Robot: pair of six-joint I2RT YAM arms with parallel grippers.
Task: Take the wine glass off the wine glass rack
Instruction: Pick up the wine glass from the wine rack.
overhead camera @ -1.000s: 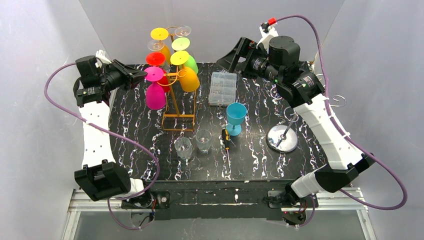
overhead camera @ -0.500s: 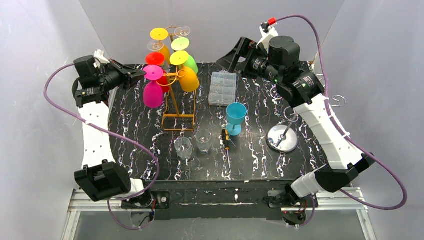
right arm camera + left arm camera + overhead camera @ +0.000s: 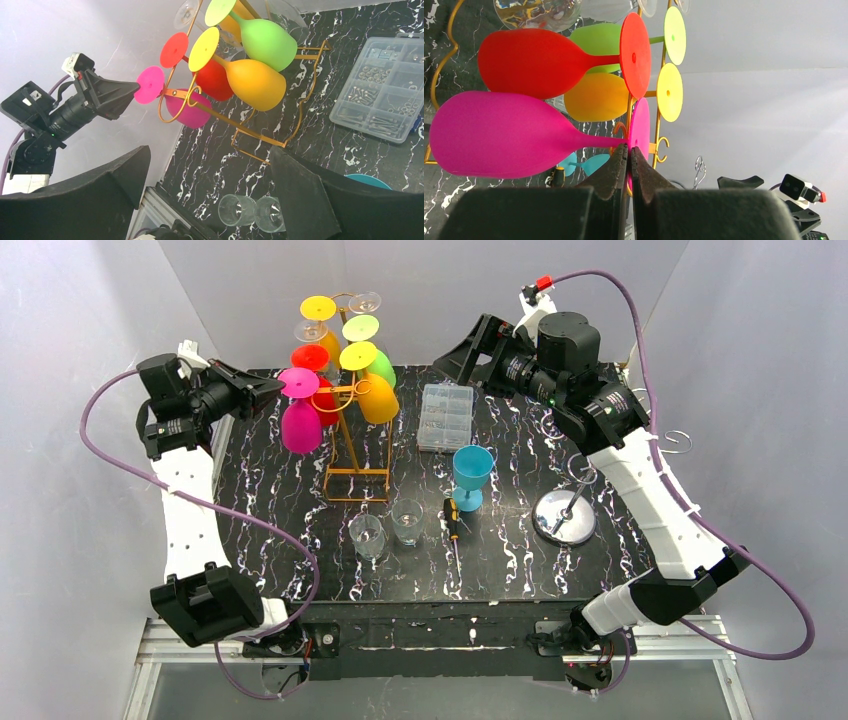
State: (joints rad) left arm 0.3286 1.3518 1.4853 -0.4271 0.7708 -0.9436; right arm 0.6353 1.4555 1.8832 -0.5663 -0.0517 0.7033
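Magenta wine glass (image 3: 300,425) pinched by the rim of its foot, at the left side of the rack (image 3: 355,480).

It hangs bowl-down near the far-left corner of the table (image 3: 500,560), its foot uppermost. The left gripper (image 3: 629,152) has its jaws closed tight on the rim of the foot, right beside the outer end of a gold rack arm; whether the stem is clear of that arm cannot be told. The right gripper (image 3: 210,150) holds nothing and is spread wide above the far-right side of the table.
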